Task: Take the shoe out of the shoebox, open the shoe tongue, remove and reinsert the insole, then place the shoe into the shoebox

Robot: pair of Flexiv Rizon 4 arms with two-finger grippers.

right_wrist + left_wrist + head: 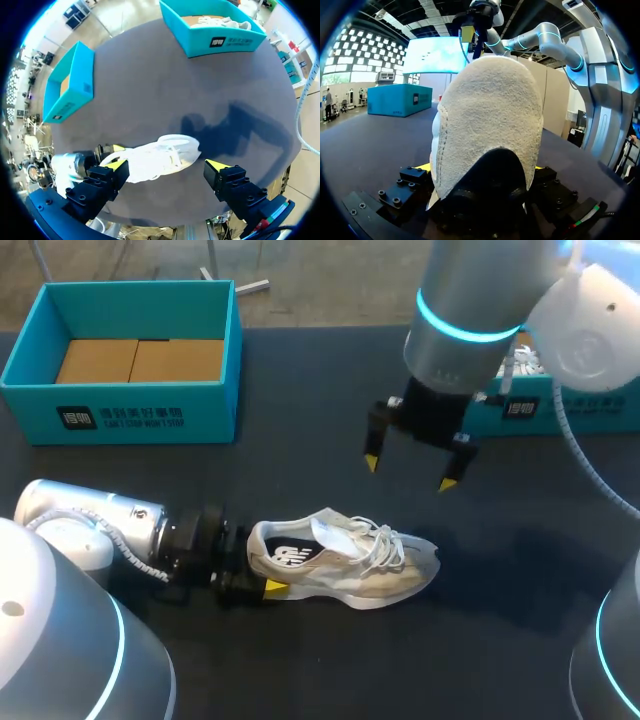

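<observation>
A beige and white sneaker (340, 565) lies on its sole on the dark table, toe pointing right. Its laces are loose and a white flap stands up in its opening. My left gripper (258, 568) comes in low from the left. Its fingers press the heel (490, 125) from both sides, so it is shut on the shoe. Above and behind the shoe hangs my right gripper (410, 472), open and empty, with the sneaker (160, 157) below and between its fingers. An open teal shoebox (150, 410) with a bare cardboard floor stands at the back left.
A second teal box (540, 405) at the back right holds another white shoe (220, 21). Bare table lies between the two boxes and in front of the sneaker.
</observation>
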